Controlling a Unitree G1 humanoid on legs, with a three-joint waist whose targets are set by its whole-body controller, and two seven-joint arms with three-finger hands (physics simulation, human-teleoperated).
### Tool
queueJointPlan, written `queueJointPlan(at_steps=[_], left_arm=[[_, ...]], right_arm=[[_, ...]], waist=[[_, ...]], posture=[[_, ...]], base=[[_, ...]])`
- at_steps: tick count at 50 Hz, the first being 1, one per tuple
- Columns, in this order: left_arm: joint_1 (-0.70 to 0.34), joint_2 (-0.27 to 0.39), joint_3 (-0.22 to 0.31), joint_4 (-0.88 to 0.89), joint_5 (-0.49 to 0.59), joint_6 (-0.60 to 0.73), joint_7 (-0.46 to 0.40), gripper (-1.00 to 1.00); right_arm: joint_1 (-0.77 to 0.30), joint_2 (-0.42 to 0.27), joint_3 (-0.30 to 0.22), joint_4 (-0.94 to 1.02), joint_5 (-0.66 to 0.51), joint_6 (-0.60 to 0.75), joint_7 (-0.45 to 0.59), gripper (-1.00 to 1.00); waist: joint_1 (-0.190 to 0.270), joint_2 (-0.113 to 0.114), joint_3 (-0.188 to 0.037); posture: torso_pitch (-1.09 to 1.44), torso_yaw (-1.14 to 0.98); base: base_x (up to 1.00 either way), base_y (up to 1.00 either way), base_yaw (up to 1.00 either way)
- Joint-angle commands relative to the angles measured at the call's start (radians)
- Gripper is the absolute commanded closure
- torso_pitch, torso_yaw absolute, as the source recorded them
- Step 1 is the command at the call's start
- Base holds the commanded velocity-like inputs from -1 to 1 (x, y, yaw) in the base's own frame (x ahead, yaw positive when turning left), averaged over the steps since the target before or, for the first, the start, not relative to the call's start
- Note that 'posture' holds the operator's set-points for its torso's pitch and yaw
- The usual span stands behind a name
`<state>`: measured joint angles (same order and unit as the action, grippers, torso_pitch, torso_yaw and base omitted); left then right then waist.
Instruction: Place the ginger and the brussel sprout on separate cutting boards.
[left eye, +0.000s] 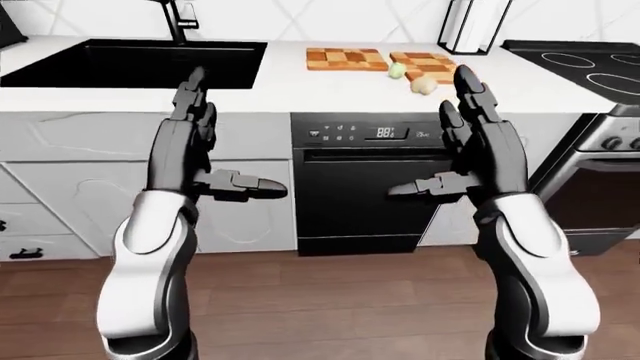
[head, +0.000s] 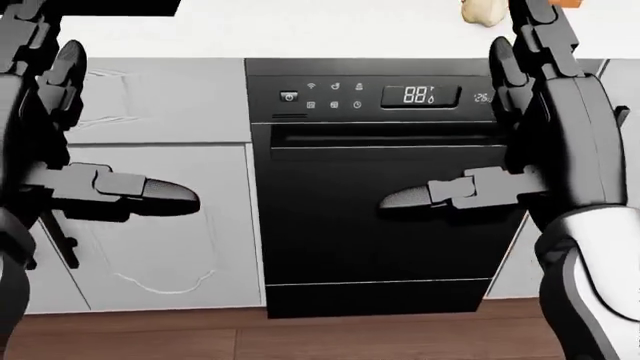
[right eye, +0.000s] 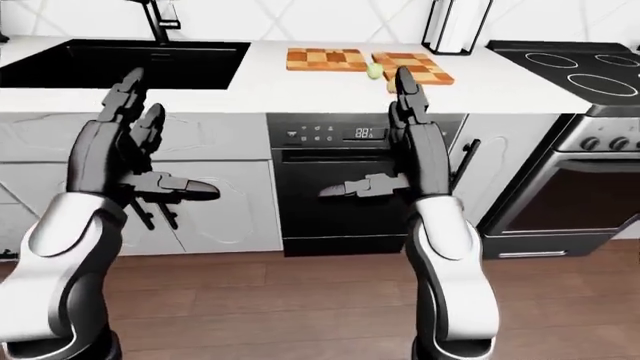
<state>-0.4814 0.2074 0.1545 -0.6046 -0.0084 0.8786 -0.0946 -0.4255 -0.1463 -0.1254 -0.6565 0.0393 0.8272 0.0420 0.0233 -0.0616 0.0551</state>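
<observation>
In the left-eye view two checkered cutting boards lie side by side on the white counter, one (left eye: 345, 58) to the left of the other (left eye: 428, 63). The green brussel sprout (left eye: 397, 70) sits on the counter between them, at their near edge. The pale ginger (left eye: 424, 85) lies on the counter just below the right-hand board; its lower part also shows at the top of the head view (head: 483, 12). My left hand (left eye: 225, 139) and right hand (left eye: 428, 133) are raised below the counter edge, open and empty, fingers up and thumbs pointing inward.
A black dishwasher (left eye: 365, 187) stands under the boards. A black sink (left eye: 130, 64) with a faucet is at the counter's left. A cooktop (left eye: 590, 67) and oven (left eye: 600, 187) are on the right. A white upright object (left eye: 475, 26) stands behind the boards.
</observation>
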Motion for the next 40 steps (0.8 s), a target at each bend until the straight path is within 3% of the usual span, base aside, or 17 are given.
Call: queueJointPlan(at_steps=[1, 7, 10, 11, 12, 16, 18, 20, 21, 22, 23, 24, 31, 38, 40], left_arm=[[-0.037, 0.016, 0.023, -0.041, 0.001, -0.041, 0.015, -1.0], [-0.031, 0.023, 0.022, -0.055, 0.001, -0.031, 0.018, -1.0], [-0.029, 0.024, 0.019, -0.054, 0.004, -0.03, 0.015, -1.0], [-0.028, 0.025, 0.019, -0.054, 0.007, -0.032, 0.014, -1.0], [-0.028, 0.025, 0.02, -0.057, 0.008, -0.03, 0.013, -1.0], [-0.019, 0.024, 0.023, -0.063, 0.011, -0.031, 0.01, -1.0], [-0.019, 0.023, 0.024, -0.062, 0.011, -0.033, 0.009, -1.0], [-0.016, 0.023, 0.024, -0.061, 0.012, -0.036, 0.008, -1.0], [-0.014, 0.023, 0.027, -0.062, 0.012, -0.037, 0.008, -1.0], [-0.013, 0.024, 0.03, -0.066, 0.011, -0.036, 0.007, -1.0], [-0.011, 0.025, 0.03, -0.067, 0.011, -0.035, 0.006, -1.0], [-0.01, 0.025, 0.03, -0.069, 0.011, -0.035, 0.006, -1.0], [-0.006, 0.029, 0.038, -0.083, 0.009, -0.027, 0.007, -1.0], [-0.005, 0.031, 0.036, -0.079, 0.014, -0.033, 0.008, -1.0], [-0.005, 0.031, 0.037, -0.081, 0.014, -0.031, 0.007, -1.0]], right_arm=[[-0.037, -0.003, 0.005, -0.036, 0.005, -0.031, 0.0, -1.0], [-0.032, -0.006, 0.003, -0.05, 0.007, -0.026, -0.001, -1.0], [-0.029, -0.005, 0.007, -0.052, 0.005, -0.028, 0.0, -1.0], [-0.028, -0.005, 0.005, -0.051, 0.006, -0.03, 0.0, -1.0], [-0.027, -0.005, 0.005, -0.051, 0.005, -0.031, 0.0, -1.0], [-0.025, -0.005, 0.004, -0.054, 0.005, -0.034, 0.001, -1.0], [-0.025, -0.003, 0.007, -0.053, 0.004, -0.039, 0.001, -1.0], [-0.022, 0.0, 0.01, -0.046, 0.003, -0.046, 0.0, -1.0], [-0.023, -0.001, 0.013, -0.048, 0.0, -0.044, 0.0, -1.0], [-0.025, 0.0, 0.011, -0.052, 0.001, -0.039, 0.0, -1.0], [-0.024, 0.0, 0.011, -0.055, 0.001, -0.038, 0.0, -1.0], [-0.023, 0.001, 0.012, -0.057, 0.001, -0.038, 0.0, -1.0], [-0.024, 0.002, 0.014, -0.062, -0.002, -0.037, 0.0, -1.0], [-0.027, 0.002, 0.017, -0.068, -0.012, -0.037, 0.003, -1.0], [-0.025, 0.004, 0.018, -0.065, -0.014, -0.042, 0.003, -1.0]], waist=[[0.003, 0.011, -0.024], [-0.014, 0.068, -0.011], [-0.023, 0.117, -0.025], [-0.01, 0.106, -0.02], [-0.015, 0.111, -0.006], [-0.006, 0.122, -0.034], [0.008, 0.104, -0.03], [0.025, 0.062, -0.007], [0.026, 0.036, -0.014], [0.022, -0.012, -0.032], [0.015, -0.028, -0.044], [0.013, -0.005, -0.013], [-0.016, 0.045, -0.011], [-0.027, 0.078, -0.037], [-0.026, 0.107, -0.049]], posture=[[0.0, 0.0], [0.0, 0.0], [0.0, 0.0], [0.0, 0.0], [0.0, 0.0], [0.0, 0.0], [0.0, 0.0], [0.0, 0.0], [0.0, 0.0], [0.0, 0.0], [0.0, 0.0], [0.0, 0.0], [0.0, 0.0], [0.0, 0.0], [0.0, 0.0]], base=[[0.34, -0.48, 0.0], [0.34, -0.49, 0.0], [0.34, -0.49, 0.0], [0.34, -0.48, 0.0], [0.34, -0.48, 0.0], [0.35, -0.47, 0.0], [0.46, -0.37, 0.0], [0.55, -0.29, 0.0], [0.56, -0.3, 0.0], [0.55, -0.29, 0.0], [0.55, -0.3, 0.0], [0.56, -0.3, 0.0], [0.56, -0.3, 0.0], [0.55, -0.16, 0.0], [0.45, -0.09, 0.0]])
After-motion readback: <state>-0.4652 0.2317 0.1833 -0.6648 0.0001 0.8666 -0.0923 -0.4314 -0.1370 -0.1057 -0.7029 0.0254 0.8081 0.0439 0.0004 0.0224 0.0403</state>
